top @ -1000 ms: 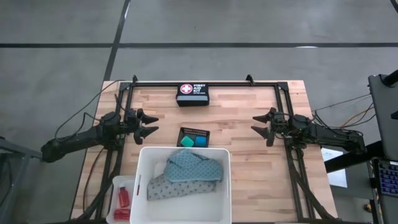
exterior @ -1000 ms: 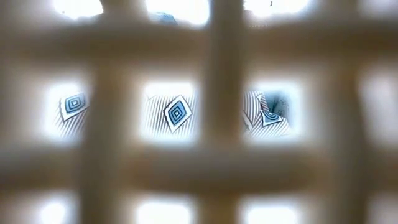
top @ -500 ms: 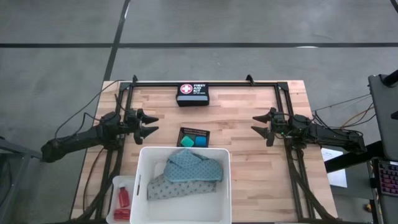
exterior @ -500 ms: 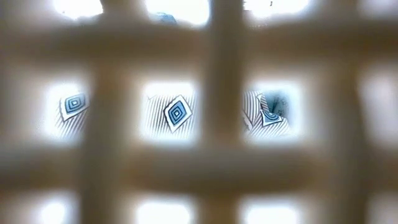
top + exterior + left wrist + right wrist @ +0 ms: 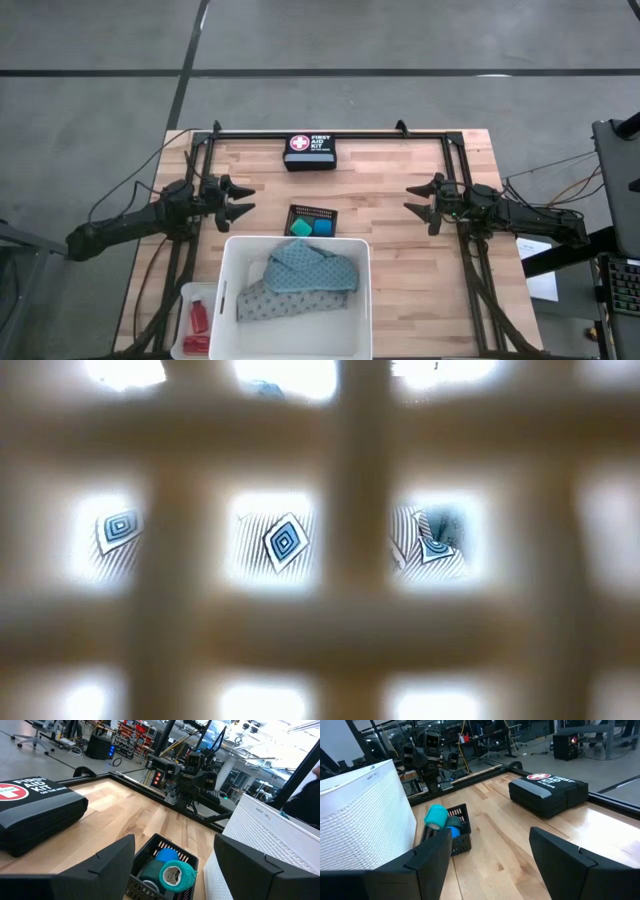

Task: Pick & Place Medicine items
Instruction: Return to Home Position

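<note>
While both arms rest at opposite sides of the tabletop (image 5: 410, 270), the left gripper (image 5: 243, 200) and right gripper (image 5: 411, 200) stand wide open, holding nothing; the teal cloth (image 5: 305, 265) lies over the grey patterned cloth (image 5: 262, 302) inside the white tub (image 5: 228, 290)

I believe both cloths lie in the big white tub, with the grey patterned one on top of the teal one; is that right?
Not quite. Both cloths do lie in the big white tub, but the teal cloth lies on top of the grey patterned cloth, not under it, as the high view shows.
</note>
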